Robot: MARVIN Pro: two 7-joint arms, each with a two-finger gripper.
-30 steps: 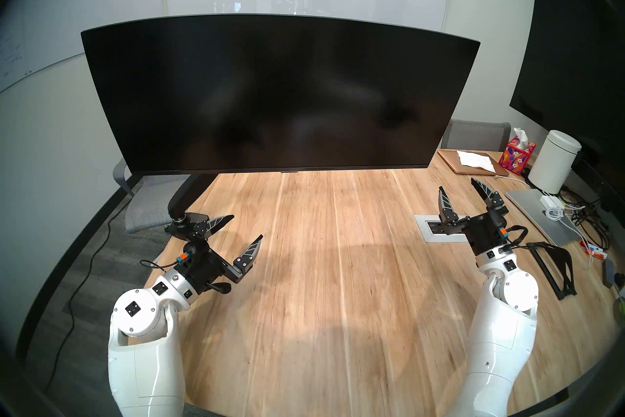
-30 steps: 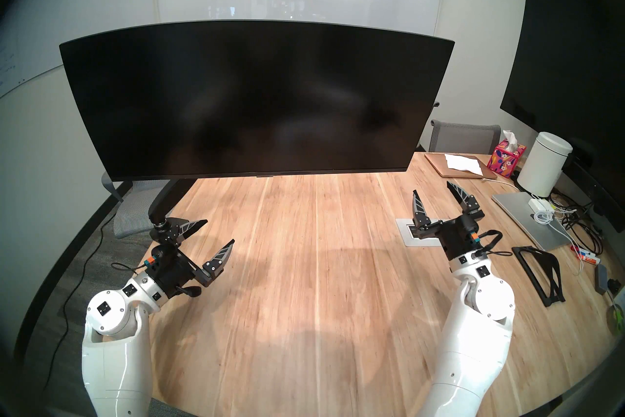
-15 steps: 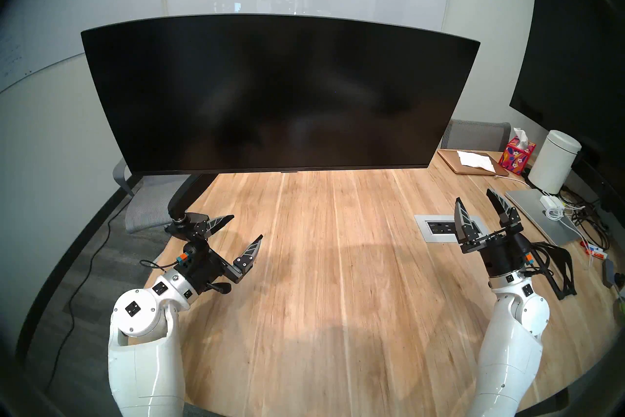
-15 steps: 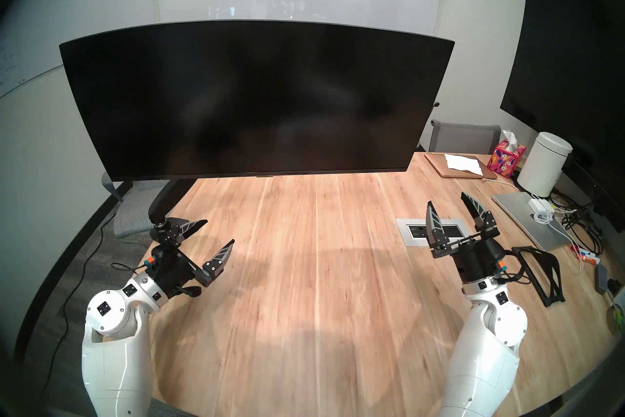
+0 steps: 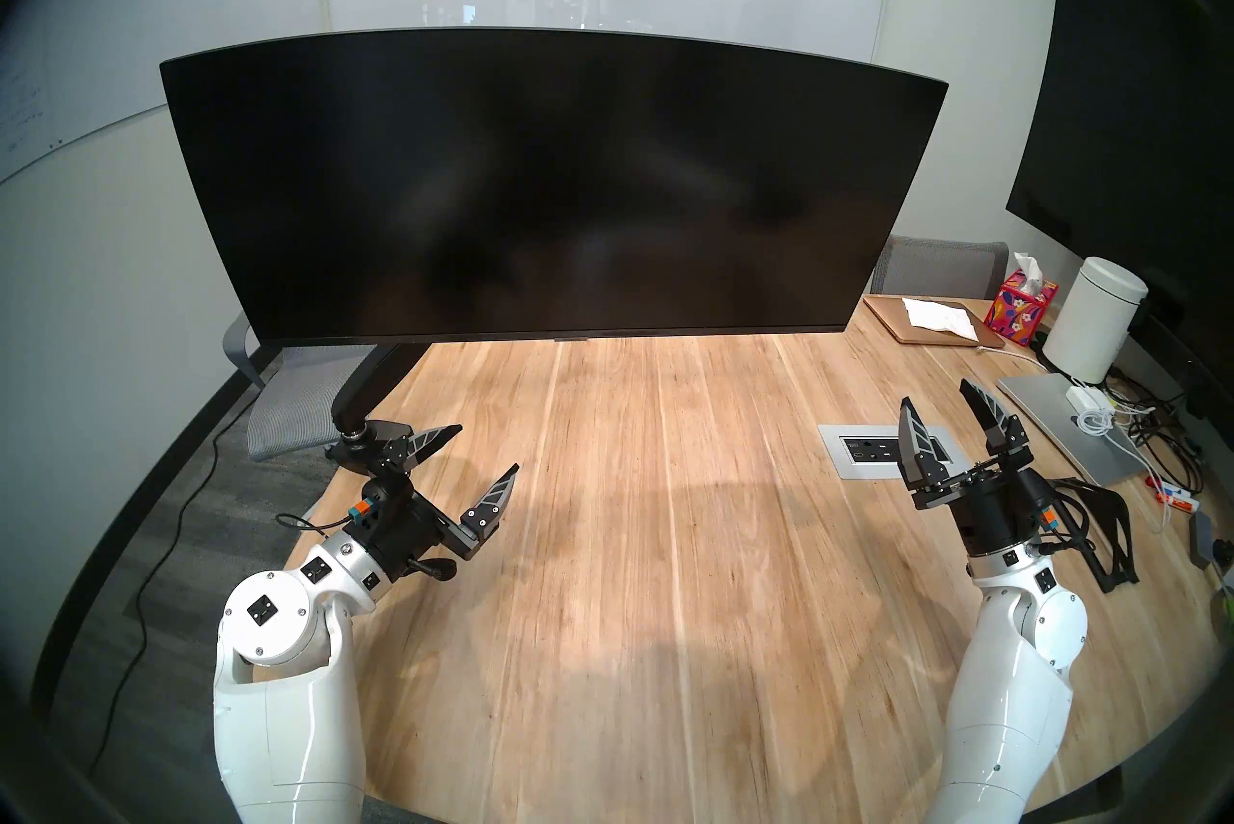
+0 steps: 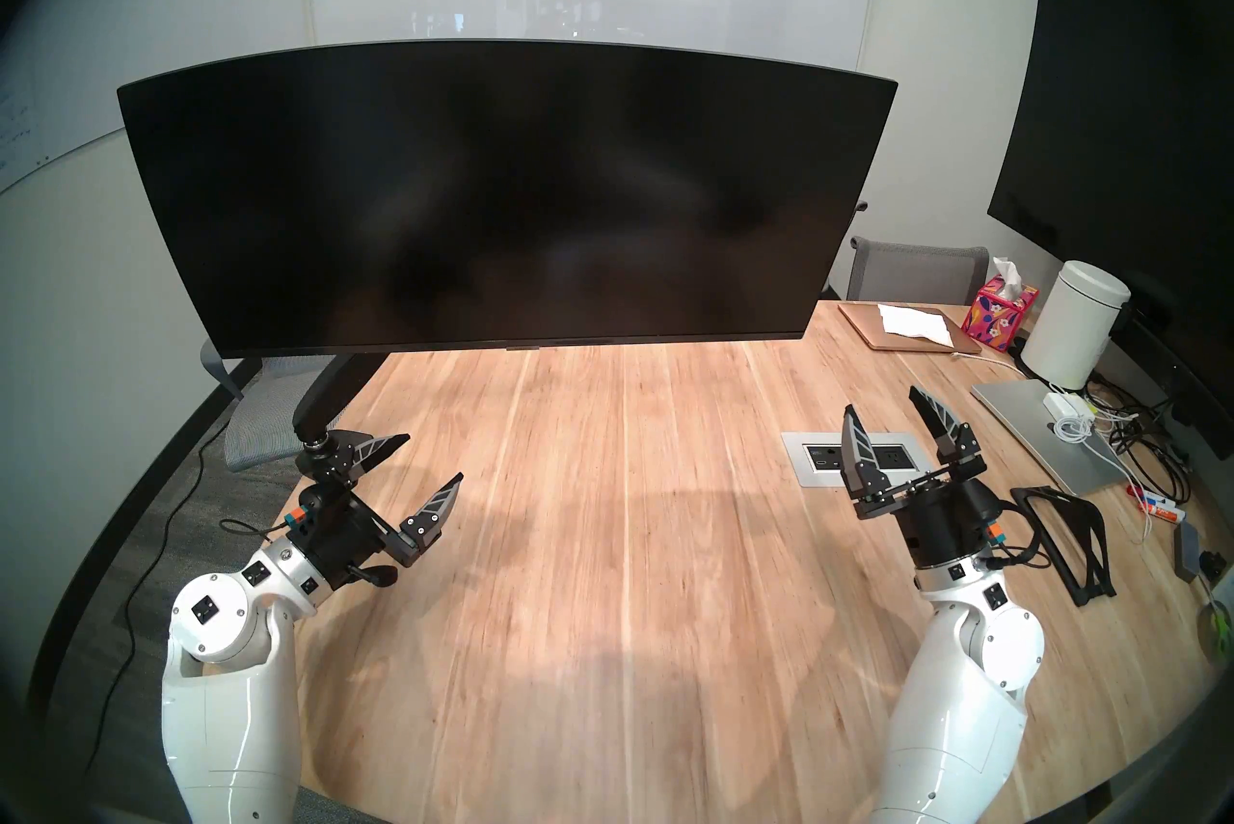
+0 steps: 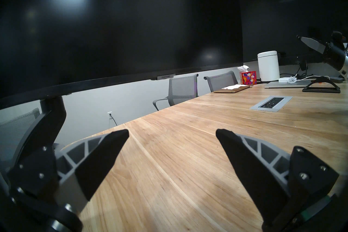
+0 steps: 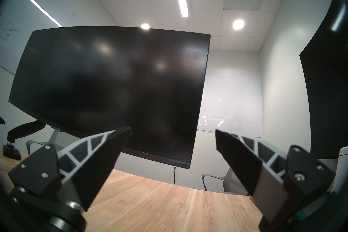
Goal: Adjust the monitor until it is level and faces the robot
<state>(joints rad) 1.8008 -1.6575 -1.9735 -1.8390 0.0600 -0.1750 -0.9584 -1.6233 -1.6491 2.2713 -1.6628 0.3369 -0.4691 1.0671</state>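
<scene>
The wide, slightly curved black monitor [image 5: 547,188] [image 6: 501,195] hangs above the wooden table [image 5: 654,535] on a black arm mount [image 5: 367,388] clamped at the table's left edge. Its screen faces me and its bottom edge looks about level. It also fills the left wrist view [image 7: 113,19] and shows in the right wrist view [image 8: 113,85]. My left gripper [image 5: 487,448] [image 7: 172,132] is open and empty, low over the table beside the mount base. My right gripper [image 5: 935,395] [image 8: 173,130] is open and empty, pointing up toward the monitor's lower right corner, well short of it.
A power socket plate [image 5: 868,455] is set in the table by my right gripper. At the right stand a silver laptop [image 5: 1075,435], cables, a black stand [image 5: 1102,529], a white canister [image 5: 1095,321], a tissue box [image 5: 1018,315] and a wall screen [image 5: 1135,101]. Grey chairs [image 5: 941,268] are behind.
My right arm has drawn back toward me and to the right, off the socket plate; it has slowed in the last half second. The left arm and the monitor have not moved.
</scene>
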